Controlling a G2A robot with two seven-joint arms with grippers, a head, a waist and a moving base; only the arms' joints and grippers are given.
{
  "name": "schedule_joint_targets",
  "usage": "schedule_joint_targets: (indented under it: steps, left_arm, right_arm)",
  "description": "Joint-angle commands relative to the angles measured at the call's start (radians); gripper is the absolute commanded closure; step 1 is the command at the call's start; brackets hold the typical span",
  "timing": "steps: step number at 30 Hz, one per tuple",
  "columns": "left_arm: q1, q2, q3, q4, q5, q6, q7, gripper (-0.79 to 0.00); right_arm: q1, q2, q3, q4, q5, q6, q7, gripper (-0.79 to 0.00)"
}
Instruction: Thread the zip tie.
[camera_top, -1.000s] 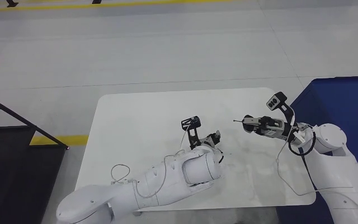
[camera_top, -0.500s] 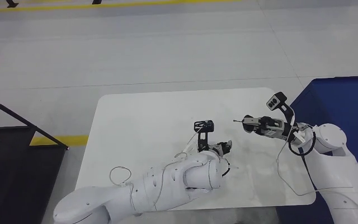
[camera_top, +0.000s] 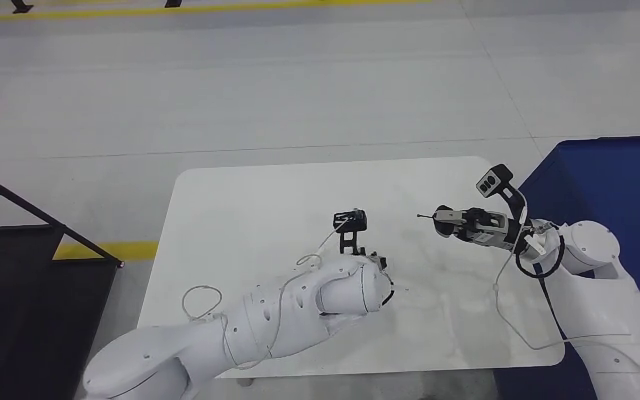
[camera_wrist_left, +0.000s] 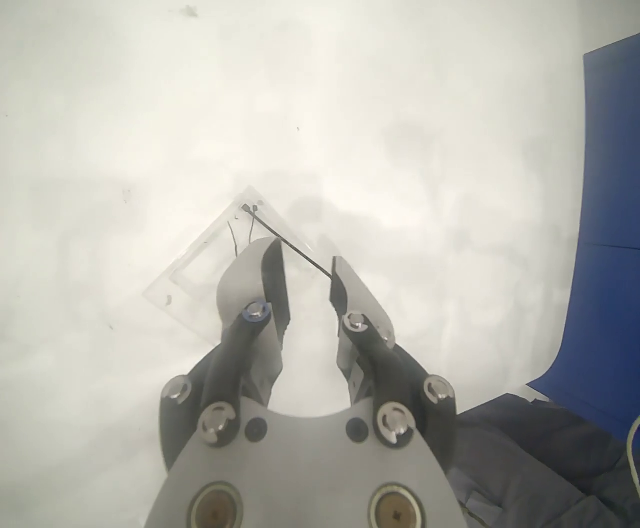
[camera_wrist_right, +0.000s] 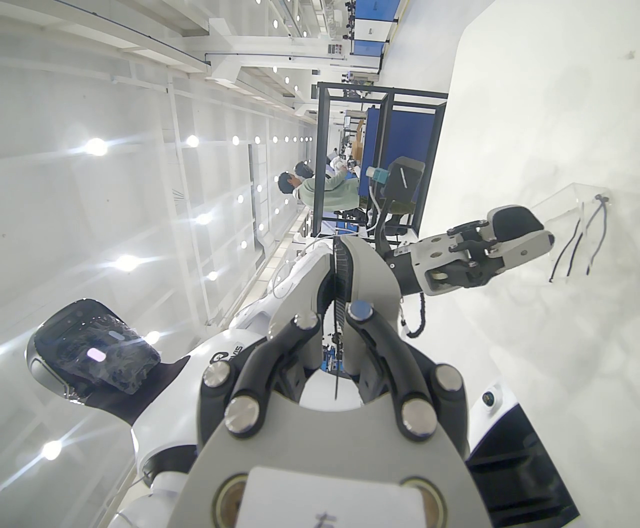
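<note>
Table (camera_top: 250, 200) white with faint grey smudges. Zip tie (camera_wrist_right: 338, 372) black, plain — second tie (camera_wrist_left: 292, 248) on the clear plate (camera_wrist_left: 190, 280) black too. Left gripper (camera_wrist_left: 305, 255) silver-grey, black pads and links; right gripper (camera_wrist_right: 341, 245) the same. Blue panel (camera_top: 590, 180) at the table's 3 o'clock, yellow floor stripe (camera_top: 110, 248) at 9 o'clock. Floor (camera_top: 300, 80) pale grey.

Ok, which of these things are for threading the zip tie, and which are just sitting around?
Job: thin black zip tie; shut right gripper holding it; clear plastic plate carrying black ties; closing left gripper.
Lying about: flat blue panel by the right arm.
</note>
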Motion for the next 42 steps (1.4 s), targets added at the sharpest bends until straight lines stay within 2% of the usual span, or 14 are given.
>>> schedule_joint_targets:
  steps: [1, 3, 4, 5, 6, 7, 8, 10, 16, 19, 26, 32, 37, 42]
  left_arm:
    - [-0.006, -0.006, 0.006, 0.019, 0.014, 0.000, -0.027, 0.000]
    - [-0.009, -0.015, 0.010, 0.036, 0.026, 0.000, -0.046, 0.000]
    - [-0.009, -0.020, 0.010, 0.052, 0.034, 0.000, -0.049, -0.040]
    - [-0.007, -0.026, 0.007, 0.066, 0.037, 0.000, -0.049, -0.203]
    - [-0.006, -0.033, 0.005, 0.079, 0.038, 0.000, -0.055, -0.194]
    - [-0.007, -0.039, 0.008, 0.097, 0.043, 0.000, -0.063, -0.129]
    - [-0.009, -0.046, 0.009, 0.114, 0.047, 0.000, -0.070, -0.117]
    - [-0.011, -0.062, 0.010, 0.142, 0.051, 0.000, -0.086, -0.157]
    - [-0.021, -0.103, 0.018, 0.200, 0.071, 0.000, -0.131, -0.172]
    - [-0.021, -0.120, 0.018, 0.223, 0.082, 0.000, -0.140, -0.142]
    - [-0.028, -0.158, 0.022, 0.299, 0.111, 0.000, -0.173, -0.132]
    - [-0.027, -0.183, 0.010, 0.354, 0.133, 0.000, -0.184, -0.108]
    - [-0.025, -0.201, 0.002, 0.370, 0.149, 0.000, -0.198, -0.117]
    - [-0.024, -0.213, -0.007, 0.386, 0.171, 0.000, -0.210, -0.092]
  right_arm:
    - [0.000, 0.000, 0.000, 0.000, 0.000, 0.000, 0.000, 0.000]
    - [0.000, 0.000, 0.000, 0.000, 0.000, 0.000, 0.000, 0.000]
    - [0.000, 0.000, 0.000, 0.000, 0.000, 0.000, 0.000, 0.000]
    - [0.000, 0.000, 0.000, 0.000, 0.000, 0.000, 0.000, 0.000]
    - [0.000, 0.000, 0.000, 0.000, 0.000, 0.000, 0.000, 0.000]
    - [0.000, 0.000, 0.000, 0.000, 0.000, 0.000, 0.000, 0.000]
    - [0.000, 0.000, 0.000, 0.000, 0.000, 0.000, 0.000, 0.000]
    - [0.000, 0.000, 0.000, 0.000, 0.000, 0.000, 0.000, 0.000]
    - [0.000, 0.000, 0.000, 0.000, 0.000, 0.000, 0.000, 0.000]
    - [0.000, 0.000, 0.000, 0.000, 0.000, 0.000, 0.000, 0.000]
    - [0.000, 0.000, 0.000, 0.000, 0.000, 0.000, 0.000, 0.000]
    - [0.000, 0.000, 0.000, 0.000, 0.000, 0.000, 0.000, 0.000]
    - [0.000, 0.000, 0.000, 0.000, 0.000, 0.000, 0.000, 0.000]
    - [0.000, 0.000, 0.000, 0.000, 0.000, 0.000, 0.000, 0.000]
